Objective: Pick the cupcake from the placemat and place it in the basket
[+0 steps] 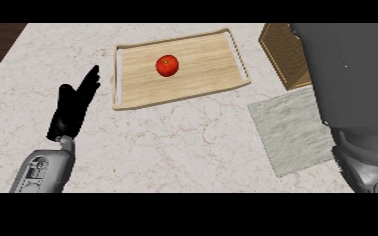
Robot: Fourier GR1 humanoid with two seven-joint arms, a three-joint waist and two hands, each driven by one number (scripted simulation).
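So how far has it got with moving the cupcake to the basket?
No cupcake shows on the pale grey placemat, so it looks picked up. The right forearm reaches over the woven wicker basket, hiding the hand, so a carried cupcake can't be confirmed. The black left hand rests open. Release is probably left.

The right forearm [341, 75] fills the view's right side and covers part of the basket [284, 55] — only the basket's left portion shows. The same arm hides the right edge of the placemat [291, 130]. The right hand is not visible, and no cupcake can be seen. The left forearm [43, 172] is cut off at the lower edge.
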